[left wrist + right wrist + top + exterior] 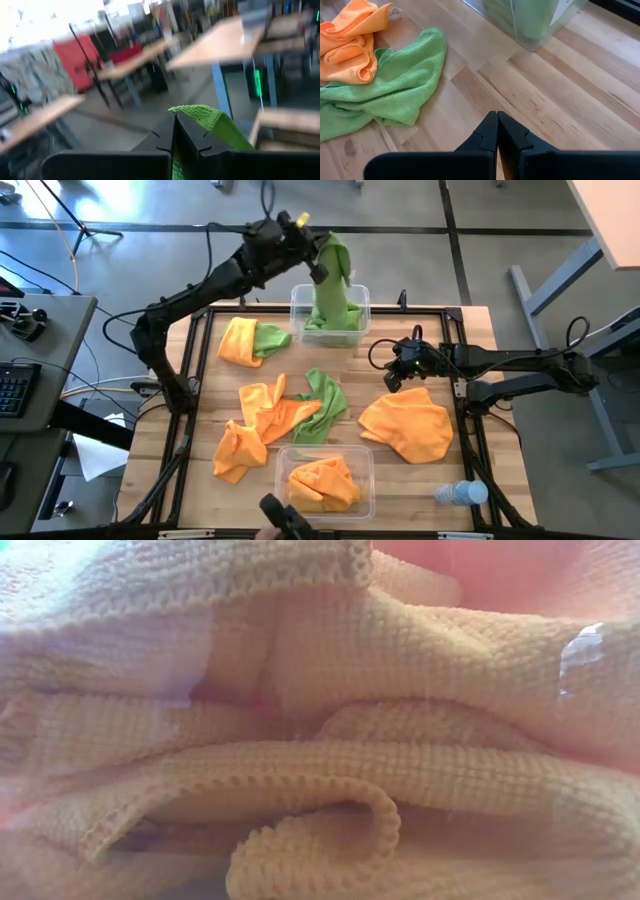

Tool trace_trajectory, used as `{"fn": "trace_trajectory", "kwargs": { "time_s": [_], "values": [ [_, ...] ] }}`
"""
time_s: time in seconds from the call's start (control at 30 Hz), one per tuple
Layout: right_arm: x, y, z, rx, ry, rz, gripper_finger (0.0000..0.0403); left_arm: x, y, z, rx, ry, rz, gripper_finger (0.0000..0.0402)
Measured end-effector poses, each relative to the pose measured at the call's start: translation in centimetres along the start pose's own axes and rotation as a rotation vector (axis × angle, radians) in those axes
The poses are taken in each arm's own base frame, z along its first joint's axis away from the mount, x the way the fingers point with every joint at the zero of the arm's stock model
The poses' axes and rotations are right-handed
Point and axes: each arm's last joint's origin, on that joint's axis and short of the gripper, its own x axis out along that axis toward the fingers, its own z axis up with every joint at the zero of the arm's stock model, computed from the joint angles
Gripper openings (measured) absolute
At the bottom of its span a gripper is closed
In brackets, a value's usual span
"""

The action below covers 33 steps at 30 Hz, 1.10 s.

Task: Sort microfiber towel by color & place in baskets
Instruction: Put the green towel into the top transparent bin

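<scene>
Near edge of the table (200, 370): a clear near basket (364, 485) holds a bunched orange towel (322, 483); the low view is filled by orange cloth pressed against clear plastic, evidently this same bin. A small bottle (462, 494) lies just right of it, not part of the sort. Mid-table, still loose: an orange heap (262, 423) with a green towel (322, 404) tangled into its right side, and a large orange towel (405, 427) spread on the right. Farther back on the left, another orange towel (237, 340) with a second green piece (271, 337) touching it. The right gripper (400, 370) hovers low over bare wood between the big orange towel and the far basket (298, 310), fingers pressed together, holding nothing; its wrist view shows the mid-table green towel and orange cloth ahead. Far edge: the far basket already has green cloth in its bottom, and the left gripper (318, 268) is raised above it, clamped on a hanging green towel (335, 285) whose lower end drapes into the bin. Judged progress: roughly a third done, colours assigned, orange near and green far. Left to do: release this green one, then two greens and about three oranges remain on the table.
</scene>
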Motion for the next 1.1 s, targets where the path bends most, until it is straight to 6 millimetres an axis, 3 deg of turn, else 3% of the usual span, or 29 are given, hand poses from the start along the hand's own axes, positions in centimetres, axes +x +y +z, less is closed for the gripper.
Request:
{"fn": "trace_trajectory", "kwargs": {
  "time_s": [0.2,0.47,0.77,0.97,1.1],
  "values": [
    [0.0,0.0,0.0,-0.001,0.001,0.0,0.0,0.6,-1.5,-3.0,-0.115,0.273,-0.025,0.0],
    [0.0,0.0,0.0,-0.002,0.003,-0.001,0.0,3.6,-4.2,-8.7,-0.456,0.562,0.053,0.0],
    [0.0,0.0,0.0,-0.028,0.005,-0.002,0.0,6.3,-8.3,-12.9,-0.68,0.698,0.08,0.0],
    [0.0,-0.1,-0.2,-0.034,0.02,-0.009,0.0,7.4,-9.3,-15.8,-0.775,0.803,0.091,0.0],
    [0.0,-0.2,-0.3,-0.071,0.037,-0.009,0.0,7.4,-9.3,-16.3,-0.761,0.832,0.128,0.0]
  ]
}}
